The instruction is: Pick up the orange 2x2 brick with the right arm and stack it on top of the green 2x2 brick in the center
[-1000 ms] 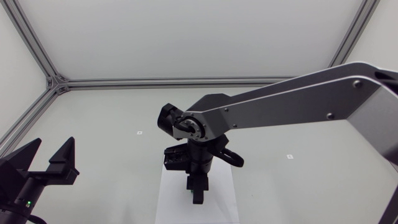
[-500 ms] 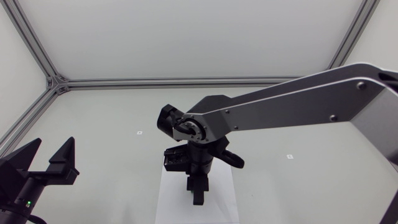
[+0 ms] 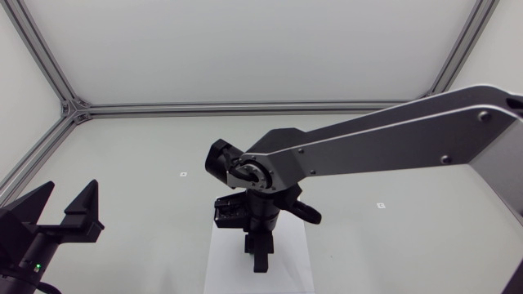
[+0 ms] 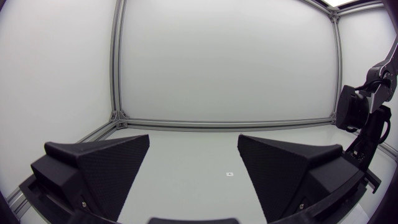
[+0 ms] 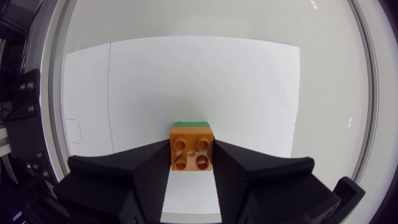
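Over the white paper sheet (image 5: pixel 249 87) at the table's center, the right gripper (image 3: pixel 259 260) points down with its 2 fingers closed against opposite sides of the orange 2x2 brick (image 5: pixel 191 154), studs facing the wrist camera. A strip of the green 2x2 brick (image 5: pixel 191 124) shows just past the orange brick's far edge and beneath it; whether the 2 bricks touch cannot be told. At the table's near left, the left gripper (image 4: pixel 194 142) holds its jaws wide apart, nothing between them.
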Robot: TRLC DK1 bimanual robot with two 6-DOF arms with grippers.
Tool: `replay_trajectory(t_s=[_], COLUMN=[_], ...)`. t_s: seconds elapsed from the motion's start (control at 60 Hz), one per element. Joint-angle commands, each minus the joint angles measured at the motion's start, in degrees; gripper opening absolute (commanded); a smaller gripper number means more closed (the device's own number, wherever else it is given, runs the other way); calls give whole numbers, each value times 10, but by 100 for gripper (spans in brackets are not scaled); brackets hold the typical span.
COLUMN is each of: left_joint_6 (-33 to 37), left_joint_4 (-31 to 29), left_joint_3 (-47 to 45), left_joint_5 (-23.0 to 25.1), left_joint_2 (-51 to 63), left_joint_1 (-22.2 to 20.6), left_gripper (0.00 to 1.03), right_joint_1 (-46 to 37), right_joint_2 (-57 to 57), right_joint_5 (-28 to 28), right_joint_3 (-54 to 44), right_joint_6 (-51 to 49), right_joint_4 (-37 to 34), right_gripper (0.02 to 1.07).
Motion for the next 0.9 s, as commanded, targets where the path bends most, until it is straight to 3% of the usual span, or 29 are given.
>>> replay_trajectory(t_s=[0.0, 0.483, 0.883], left_joint_6=[7, 7, 7], left_joint_4=[-9, -8, -9], left_joint_3=[-23, -23, -23], left_joint_5=[2, 2, 2], left_joint_2=[-5, -5, -5], left_joint_1=[1, 1, 1], left_gripper=[99, 99, 99], right_joint_1=[4, -4, -5], right_joint_2=[39, 44, 48], right_joint_5=[-2, 3, 4], right_joint_3=[-32, -21, -15], right_joint_6=[-4, 5, 5], right_joint_4=[-2, -12, -11], right_gripper=[17, 17, 40])
